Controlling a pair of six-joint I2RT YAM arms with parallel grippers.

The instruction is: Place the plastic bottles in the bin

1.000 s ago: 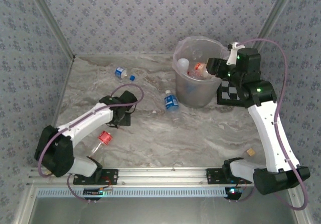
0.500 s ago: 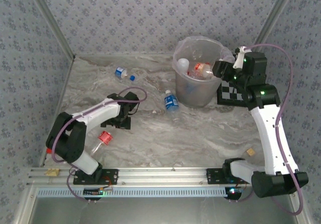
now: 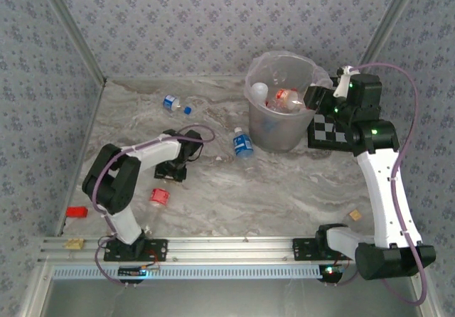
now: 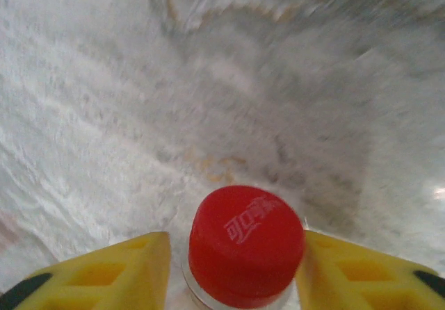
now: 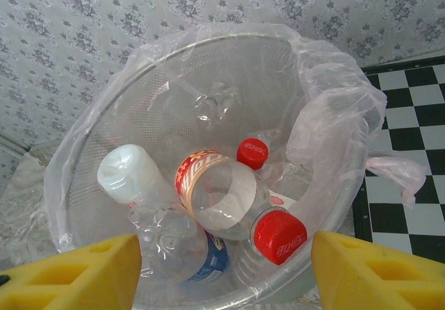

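Observation:
A plastic bottle with a red cap lies at the near left of the table. My left gripper is closing on it, one yellow finger on each side of the cap. Two more bottles with blue labels lie on the marble, one beside the bin and one at the far left. The grey bin, lined with a clear bag, holds several bottles. My right gripper hangs open over the bin's right rim, holding nothing.
A black-and-white checkerboard lies right of the bin under my right arm. A small tan block sits at the near right and a red piece at the near left edge. Patterned walls close in three sides.
My left gripper is closing round the red-capped bottle, and the bottle has shifted slightly right. The left arm's elbow has swung inward. The right gripper stayed open above the bin.

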